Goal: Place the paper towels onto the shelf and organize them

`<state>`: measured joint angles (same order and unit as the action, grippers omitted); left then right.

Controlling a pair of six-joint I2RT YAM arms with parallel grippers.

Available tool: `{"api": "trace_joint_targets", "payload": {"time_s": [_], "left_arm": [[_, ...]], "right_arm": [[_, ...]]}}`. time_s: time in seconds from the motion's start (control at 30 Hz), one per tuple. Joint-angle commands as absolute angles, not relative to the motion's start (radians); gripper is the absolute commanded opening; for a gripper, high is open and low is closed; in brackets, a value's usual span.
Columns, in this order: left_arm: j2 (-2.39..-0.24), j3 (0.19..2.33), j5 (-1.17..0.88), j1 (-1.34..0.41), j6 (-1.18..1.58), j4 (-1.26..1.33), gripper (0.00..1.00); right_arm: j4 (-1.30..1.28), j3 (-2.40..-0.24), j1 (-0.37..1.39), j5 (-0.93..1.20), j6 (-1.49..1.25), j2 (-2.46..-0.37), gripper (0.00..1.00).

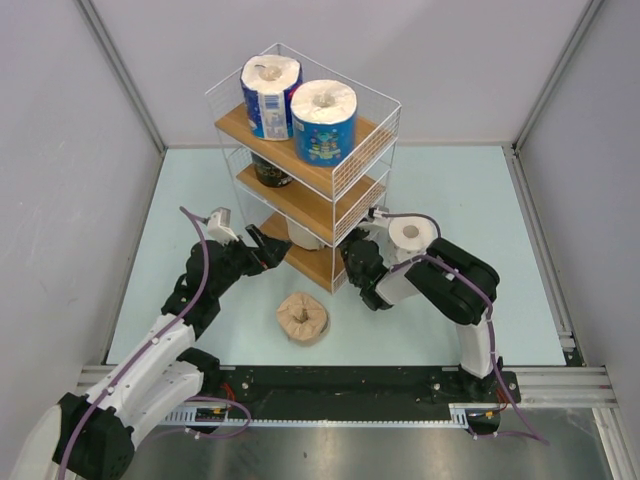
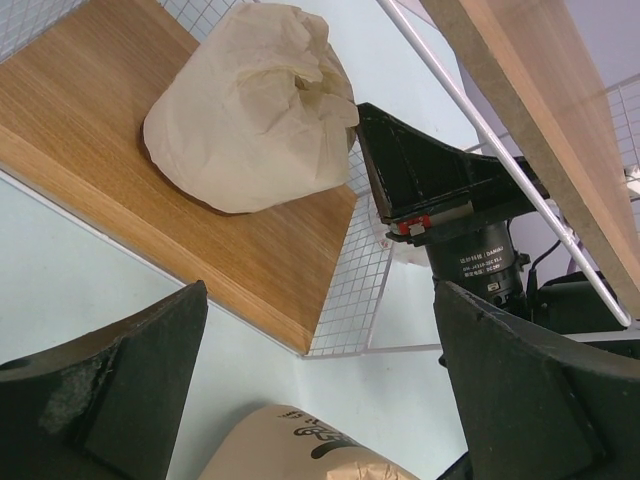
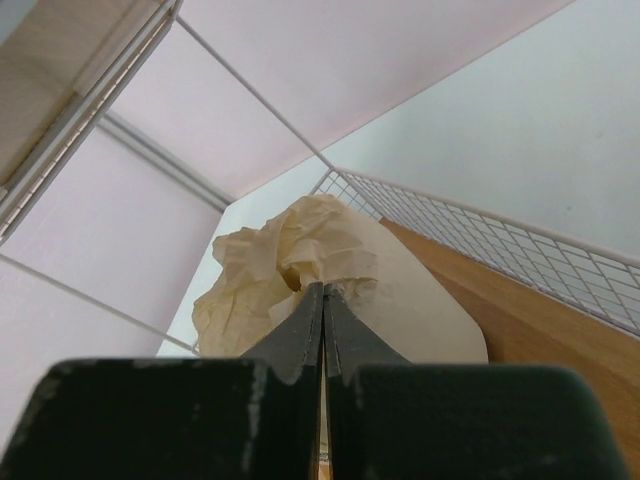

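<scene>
One cream roll [image 2: 250,110] lies on the bottom board of the shelf [image 1: 232,125] — one dark roll [image 1: 270,172] above, two blue rolls [image 1: 270,95] [image 1: 323,120] on top. One white roll [image 1: 411,234] and one tan roll [image 1: 302,318] sit on the desk [image 1: 450,190]. My right claw [image 3: 323,295], pressed together, touches the cream roll's crumpled end; my left claw [image 1: 265,248] hangs spread nearby.

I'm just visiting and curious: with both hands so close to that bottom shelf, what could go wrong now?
The shut right hand has its tips in the cream roll's crumpled wrap; pulling back might snag it and drag it off the shelf. The open left hand sits close by, so the two could bump.
</scene>
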<state>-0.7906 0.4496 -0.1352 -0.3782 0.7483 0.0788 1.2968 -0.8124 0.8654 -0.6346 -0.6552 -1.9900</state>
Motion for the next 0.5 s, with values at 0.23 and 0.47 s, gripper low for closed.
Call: {"api": "trace_joint_targets", "payload": {"time_s": [0.23, 0.47], "left_arm": [[-0.764, 0.471, -0.155, -0.364, 0.735, 0.078, 1.00], [-0.758, 0.466, -0.156, -0.357, 0.735, 0.078, 1.00]], "right_arm": [[1.250, -0.838, 0.838, -0.353, -0.712, -2.048, 0.01], [1.281, -0.831, 0.828, -0.249, -0.723, -2.069, 0.01]]}}
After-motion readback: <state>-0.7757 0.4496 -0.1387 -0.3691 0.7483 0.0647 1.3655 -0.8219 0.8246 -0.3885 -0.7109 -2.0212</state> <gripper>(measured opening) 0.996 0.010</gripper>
